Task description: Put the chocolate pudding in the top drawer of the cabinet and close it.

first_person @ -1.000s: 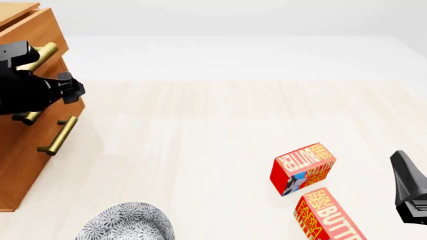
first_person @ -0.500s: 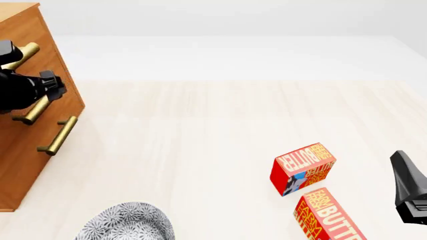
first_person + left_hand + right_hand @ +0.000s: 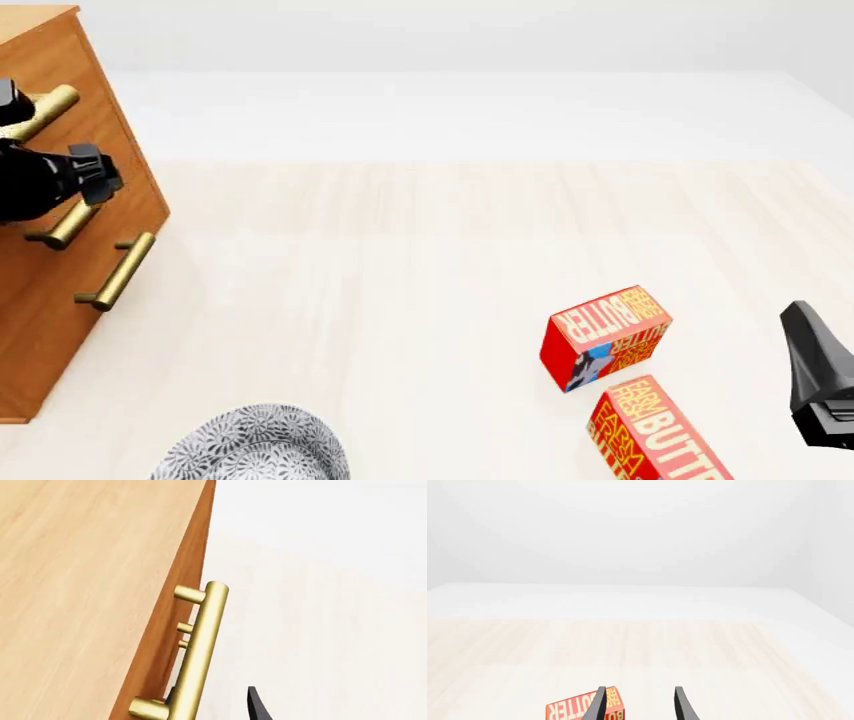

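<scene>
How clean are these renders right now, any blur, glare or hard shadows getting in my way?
Front view: sharp, flat even light, only faint shadows under the butter boxes and the cabinet. Left wrist view: crisp, soft sheen on the top drawer's brass handle, no glare. Right wrist view: sharp, washed-out pale background, right gripper fingertips clear.

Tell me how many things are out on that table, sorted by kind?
Cabinet: 1
Butter boxes: 2
Patterned bowl: 1
Total: 4
</scene>
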Controlling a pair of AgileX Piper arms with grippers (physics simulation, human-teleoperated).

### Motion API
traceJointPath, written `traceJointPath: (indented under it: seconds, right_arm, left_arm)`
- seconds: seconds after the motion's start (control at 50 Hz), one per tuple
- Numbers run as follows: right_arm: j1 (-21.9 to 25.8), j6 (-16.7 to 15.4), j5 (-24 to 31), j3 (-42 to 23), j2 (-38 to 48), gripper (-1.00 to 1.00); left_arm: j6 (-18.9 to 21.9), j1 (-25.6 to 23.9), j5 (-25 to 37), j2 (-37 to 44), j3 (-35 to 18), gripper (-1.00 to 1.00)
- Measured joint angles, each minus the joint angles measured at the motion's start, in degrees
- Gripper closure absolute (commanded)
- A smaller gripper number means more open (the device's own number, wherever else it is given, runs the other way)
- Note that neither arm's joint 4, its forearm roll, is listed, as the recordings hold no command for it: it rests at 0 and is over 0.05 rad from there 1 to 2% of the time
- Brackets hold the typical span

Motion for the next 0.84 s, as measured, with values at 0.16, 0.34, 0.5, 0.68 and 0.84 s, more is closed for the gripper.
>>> traceJointPath:
  seconds: [0.16, 0.34, 0.5, 0.68, 0.84]
  right_arm:
    - [0.0, 0.0, 0.0, 0.0, 0.0, -1.0]
    - [0.0, 0.0, 0.0, 0.0, 0.0, -1.0]
    - [0.0, 0.0, 0.0, 0.0, 0.0, -1.0]
    - [0.0, 0.0, 0.0, 0.0, 0.0, -1.0]
    - [0.0, 0.0, 0.0, 0.0, 0.0, -1.0]
  left_arm:
    - [0.0, 1.8, 5.3, -6.6, -0.9, -1.0]
    - [1.1, 3.0, 11.1, -13.4, -3.1, -1.0]
    - [1.8, 2.7, 15.9, -19.9, -8.2, -1.0]
    - [3.3, 1.2, 22.9, -26.4, -14.8, -1.0]
    - [4.6, -0.8, 28.9, -30.6, -21.1, -1.0]
